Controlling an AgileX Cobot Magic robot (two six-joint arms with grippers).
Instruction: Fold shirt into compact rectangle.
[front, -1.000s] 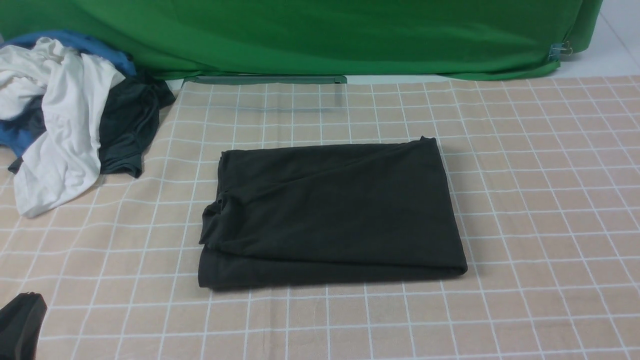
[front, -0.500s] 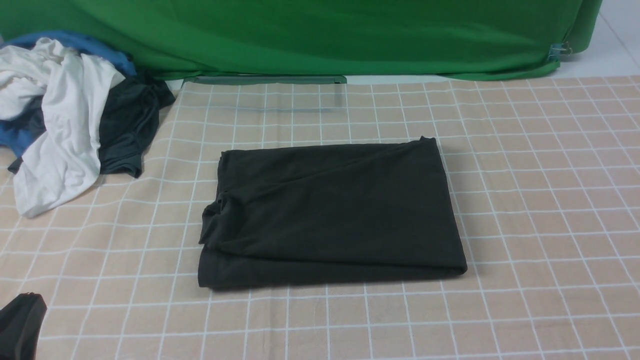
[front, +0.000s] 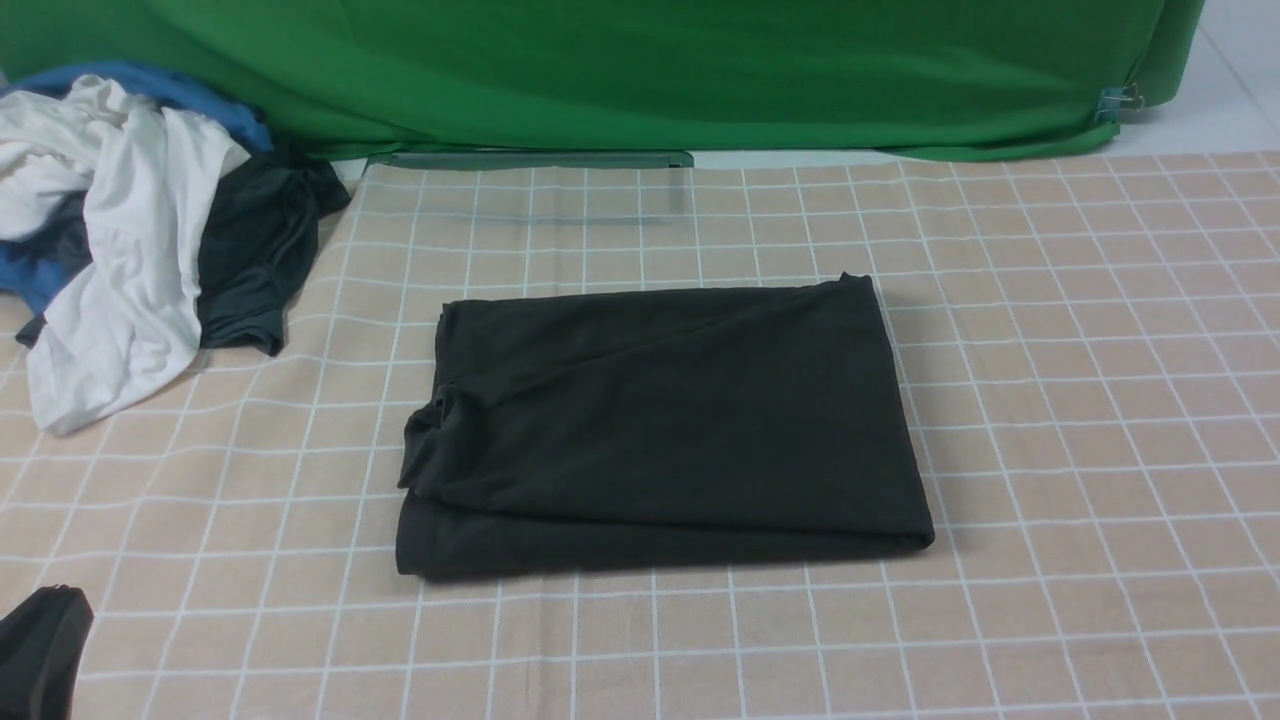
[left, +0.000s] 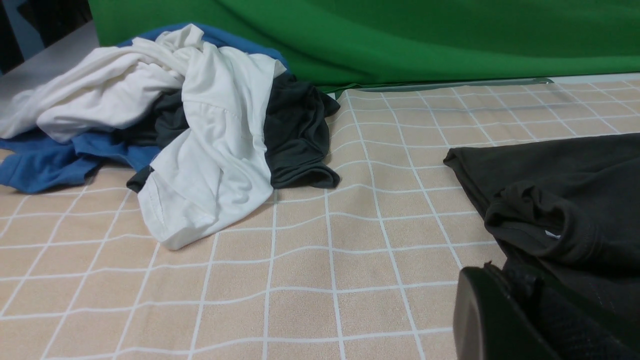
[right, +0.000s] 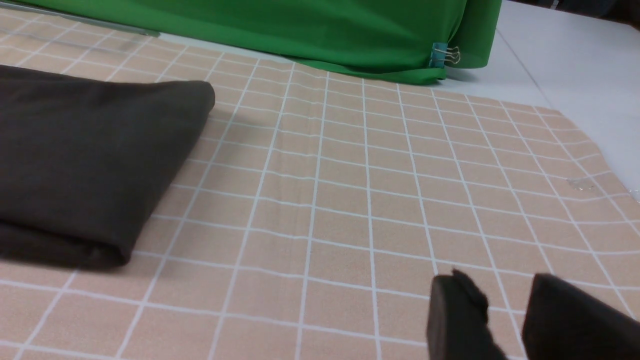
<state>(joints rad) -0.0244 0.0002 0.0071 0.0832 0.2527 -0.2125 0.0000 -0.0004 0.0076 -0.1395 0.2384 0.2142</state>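
1. One shirt (front: 660, 420), folded into a black rectangle, mid-tablecloth (front: 1080, 400).
2. Left gripper (left: 505, 310) closed, empty, beside shirt's collar end.
3. Right gripper (right: 505, 310) partly parted, empty, clear of shirt.

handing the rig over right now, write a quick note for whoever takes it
Left hand: shut, holding nothing visible, raised beside the shirt's collar end.
Right hand: open, empty, over bare tablecloth on the shirt's other side.
Shirt: mid-table, folded into a rough rectangle, neither hand on it.
Clothes pile: far left corner, apart from the shirt.
Done: the folding looks complete.
Left: the collar end is bunched and the layers sit uneven; perhaps tidy that edge.
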